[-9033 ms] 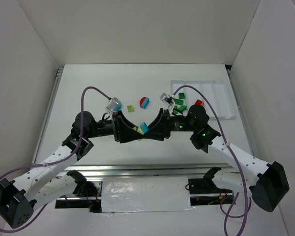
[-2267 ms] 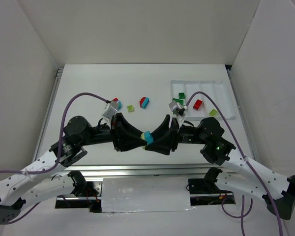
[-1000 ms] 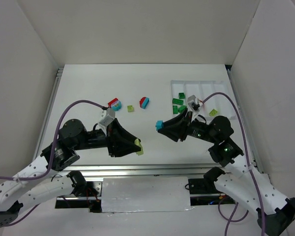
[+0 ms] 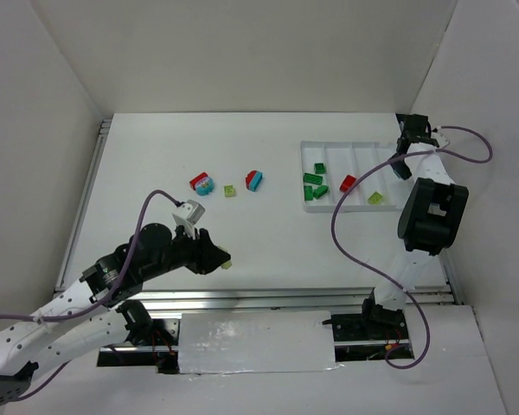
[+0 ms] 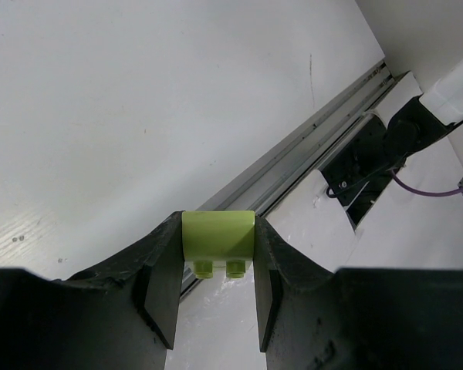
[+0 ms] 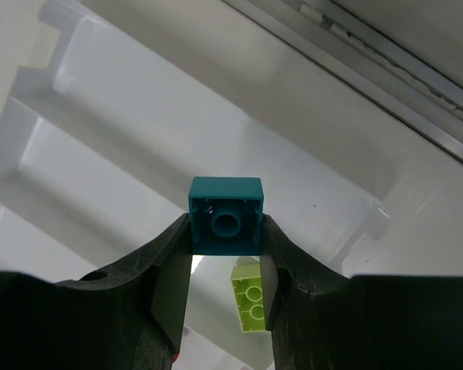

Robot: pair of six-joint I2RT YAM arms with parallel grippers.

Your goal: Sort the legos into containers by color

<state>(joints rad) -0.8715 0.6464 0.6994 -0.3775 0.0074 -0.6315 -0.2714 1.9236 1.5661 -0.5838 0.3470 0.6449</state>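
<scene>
My left gripper (image 4: 218, 257) is shut on a yellow-green brick (image 5: 217, 235), studs down, high over the table's near edge. My right gripper (image 4: 401, 164) is shut on a teal-blue brick (image 6: 225, 216) above the right end of the white tray (image 4: 356, 149); that brick is hidden in the top view. Below it a yellow-green brick (image 6: 248, 297) lies in a compartment, also seen from the top (image 4: 376, 198). The tray's left compartment holds several dark green bricks (image 4: 312, 180), and the one beside it holds a red brick (image 4: 348, 182).
Two red-and-teal pairs (image 4: 201, 182) (image 4: 255, 180) and a small yellow-green brick (image 4: 231, 190) lie on the table left of the tray. White walls stand round the table. The metal rail (image 5: 293, 146) runs along the near edge.
My right arm has swung from mid-table out to the tray's far right with the teal brick. My left gripper has drawn back toward the near edge, still holding the yellow-green brick.
</scene>
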